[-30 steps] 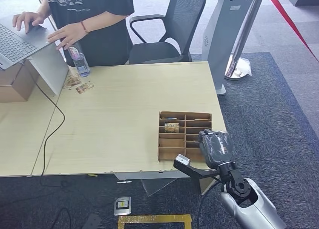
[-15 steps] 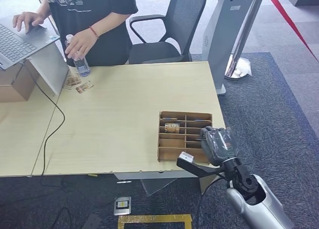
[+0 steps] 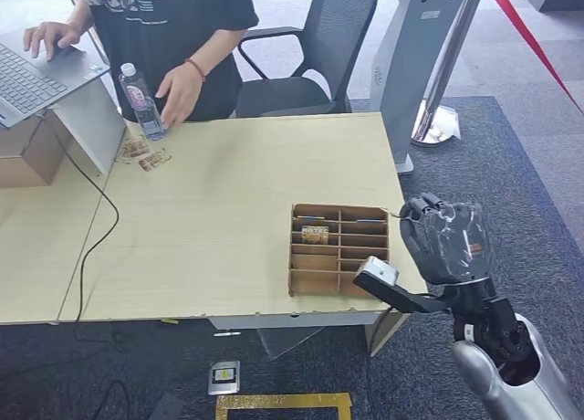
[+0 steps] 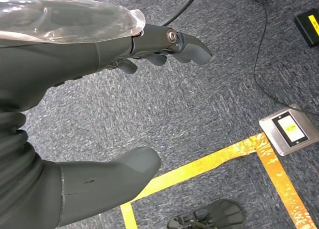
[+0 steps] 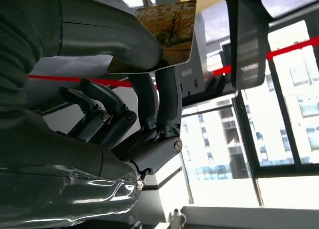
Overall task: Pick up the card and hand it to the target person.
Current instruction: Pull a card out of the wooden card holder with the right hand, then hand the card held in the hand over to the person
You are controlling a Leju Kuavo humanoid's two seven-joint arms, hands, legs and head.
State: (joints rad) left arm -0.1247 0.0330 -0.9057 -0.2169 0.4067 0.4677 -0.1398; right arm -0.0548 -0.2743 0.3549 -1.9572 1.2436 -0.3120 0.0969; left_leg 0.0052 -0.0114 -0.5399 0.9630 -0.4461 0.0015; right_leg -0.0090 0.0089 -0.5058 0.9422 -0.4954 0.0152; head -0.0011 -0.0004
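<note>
My right hand [image 3: 447, 242] pinches the card [image 5: 171, 32] between thumb and fingers, raised just off the light wooden table [image 3: 227, 210] beside the cardboard tray [image 3: 338, 249]. My left hand [image 4: 94, 104] hangs empty, fingers apart, over grey carpet [image 4: 211, 104] marked with yellow tape [image 4: 211, 162].

The table [image 3: 227, 210] is a light wood-grain desk spanning the left and centre of the head view. A brown cardboard organiser [image 3: 338, 249] with divided compartments sits on the table at about 4 o'clock from its centre, near the front right corner; one compartment holds a card [image 3: 314, 234]. A clear water bottle [image 3: 141, 102] stands upright at 11 o'clock, at the far edge. Just beside the bottle, toward the front, small printed cards [image 3: 143, 154] lie flat. A black cable [image 3: 97, 228] runs across the surface at 9 o'clock, dropping over the front edge.
</note>
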